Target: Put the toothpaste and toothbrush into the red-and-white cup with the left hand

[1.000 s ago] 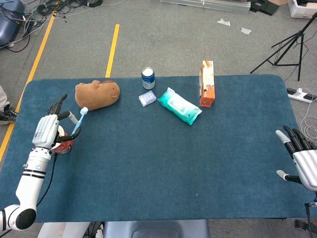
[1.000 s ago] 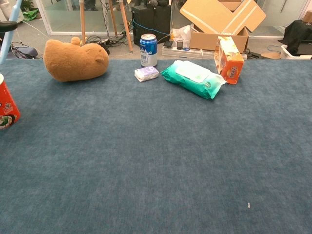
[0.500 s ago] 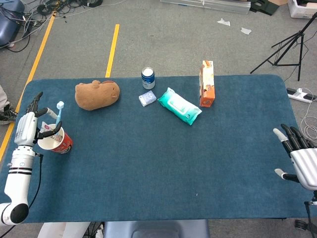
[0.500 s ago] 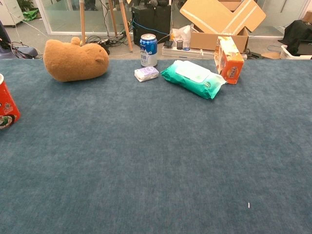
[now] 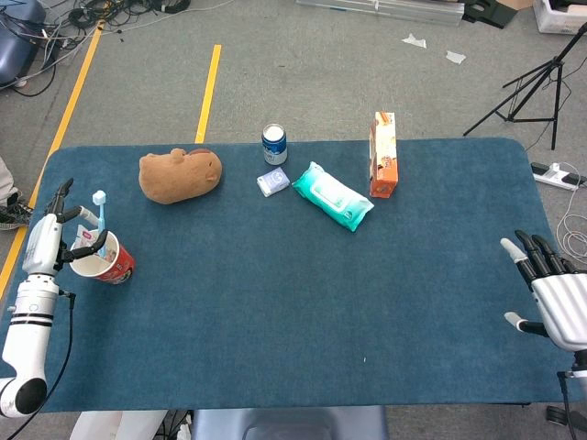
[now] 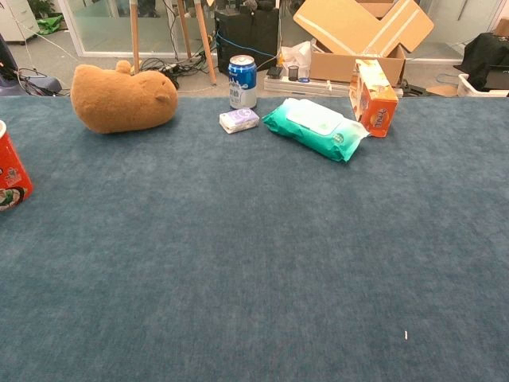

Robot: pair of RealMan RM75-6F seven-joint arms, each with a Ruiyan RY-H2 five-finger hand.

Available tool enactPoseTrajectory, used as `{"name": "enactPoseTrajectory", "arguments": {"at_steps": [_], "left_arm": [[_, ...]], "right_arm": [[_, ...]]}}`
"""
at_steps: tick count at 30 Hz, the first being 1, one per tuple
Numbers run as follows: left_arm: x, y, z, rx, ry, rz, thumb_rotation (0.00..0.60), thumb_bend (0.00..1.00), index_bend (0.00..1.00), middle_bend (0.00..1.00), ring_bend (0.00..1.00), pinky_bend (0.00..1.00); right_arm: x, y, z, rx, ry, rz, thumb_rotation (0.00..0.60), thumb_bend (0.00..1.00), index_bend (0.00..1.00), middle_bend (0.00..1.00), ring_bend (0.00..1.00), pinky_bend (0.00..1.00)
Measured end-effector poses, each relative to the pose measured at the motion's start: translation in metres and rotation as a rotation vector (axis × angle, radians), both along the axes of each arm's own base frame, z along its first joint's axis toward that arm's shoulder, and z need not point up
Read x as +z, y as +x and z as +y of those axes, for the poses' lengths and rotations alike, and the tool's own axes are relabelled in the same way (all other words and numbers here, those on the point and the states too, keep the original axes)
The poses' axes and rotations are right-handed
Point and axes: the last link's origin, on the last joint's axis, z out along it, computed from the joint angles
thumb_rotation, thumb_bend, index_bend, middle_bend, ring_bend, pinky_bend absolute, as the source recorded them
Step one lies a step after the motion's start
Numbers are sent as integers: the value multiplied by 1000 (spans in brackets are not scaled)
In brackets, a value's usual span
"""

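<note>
The red-and-white cup (image 5: pixel 108 263) stands near the table's left edge; the chest view shows only its side (image 6: pixel 11 172) at the frame's left border. A light-blue toothbrush (image 5: pixel 100 213) is held upright by my left hand at the cup's mouth, head up, leaning toward its left rim. A white-and-red piece inside the cup looks like the toothpaste (image 5: pixel 85 249). My left hand (image 5: pixel 46 240) is just left of the cup, fingers pinching the toothbrush, its thumb reaching toward the rim. My right hand (image 5: pixel 550 293) hangs open at the table's right edge.
Along the back stand a brown plush toy (image 5: pixel 180 174), a blue can (image 5: pixel 274 144), a small tissue pack (image 5: pixel 272 181), a green wipes pack (image 5: pixel 332 195) and an orange carton (image 5: pixel 383 156). The blue tabletop (image 5: pixel 293 302) fills the middle and front.
The toothbrush went from tilted in my left hand above the cup to upright, still in that hand. My left hand moved to the left with the toothbrush. The right hand barely shifted.
</note>
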Motion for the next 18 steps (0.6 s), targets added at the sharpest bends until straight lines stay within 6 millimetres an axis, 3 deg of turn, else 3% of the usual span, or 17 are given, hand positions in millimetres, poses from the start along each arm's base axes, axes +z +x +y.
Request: {"name": "enactPoseTrajectory", "arguments": {"at_steps": [18], "left_arm": [[-16,-24,-1,10,-38,-18,600,327,656,0,0,0]], "right_arm": [[-2,-7,0,-20,7,-2,600,0,0,0,0,316]]}}
